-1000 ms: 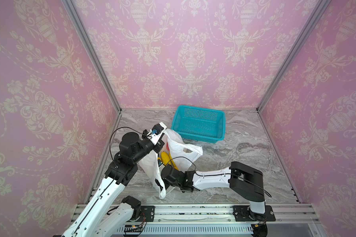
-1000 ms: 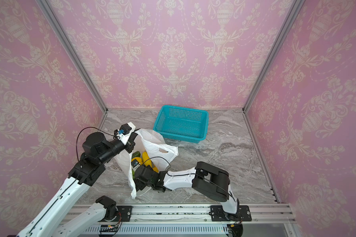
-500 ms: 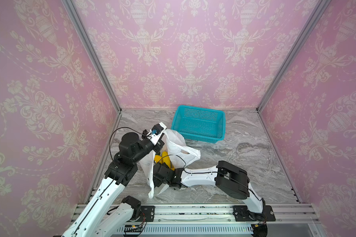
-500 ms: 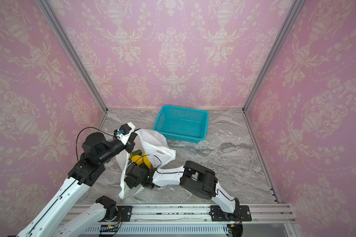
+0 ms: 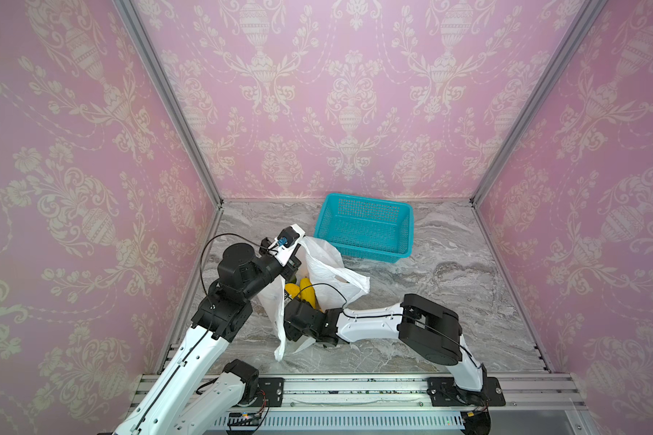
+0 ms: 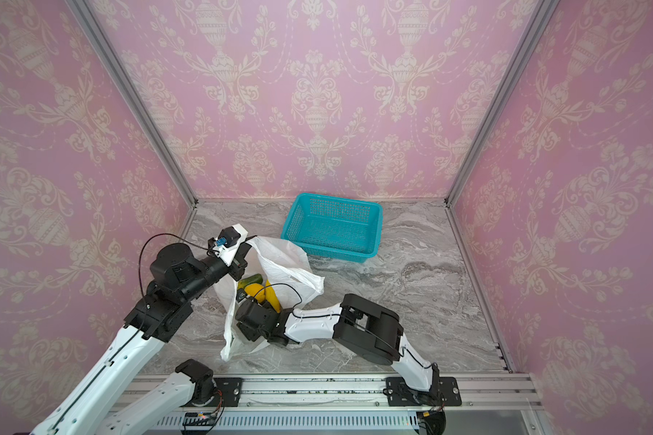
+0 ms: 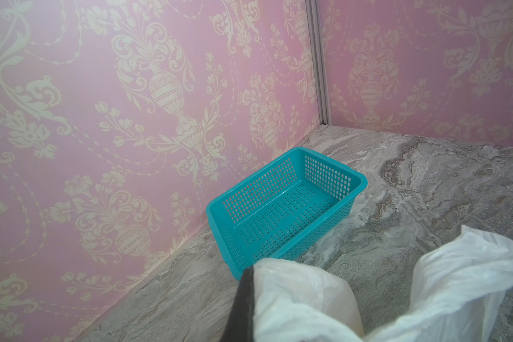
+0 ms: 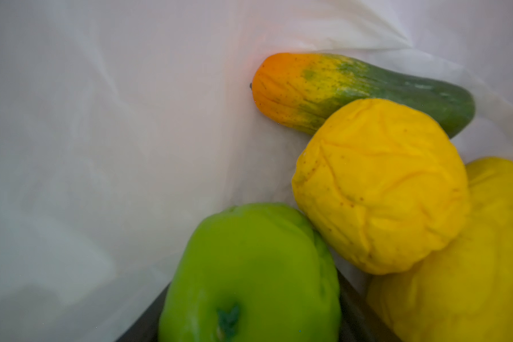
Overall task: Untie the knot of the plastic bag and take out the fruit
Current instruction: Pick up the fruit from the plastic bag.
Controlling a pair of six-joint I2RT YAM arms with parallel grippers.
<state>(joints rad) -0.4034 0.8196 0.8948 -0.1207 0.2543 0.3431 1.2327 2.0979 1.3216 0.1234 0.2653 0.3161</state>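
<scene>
Loosely gaping, plastic bag (image 5: 325, 263) hangs pinched by left jaws; right jaws flank green fruit (image 8: 249, 275), grip unclear.

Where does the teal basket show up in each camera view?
In a top view: teal basket at the back wall.
In a top view: teal basket, same spot.
Left wrist: teal basket beyond the plastic bag.
Right wrist: not in it.
Shared landmark: plastic bag.
</scene>
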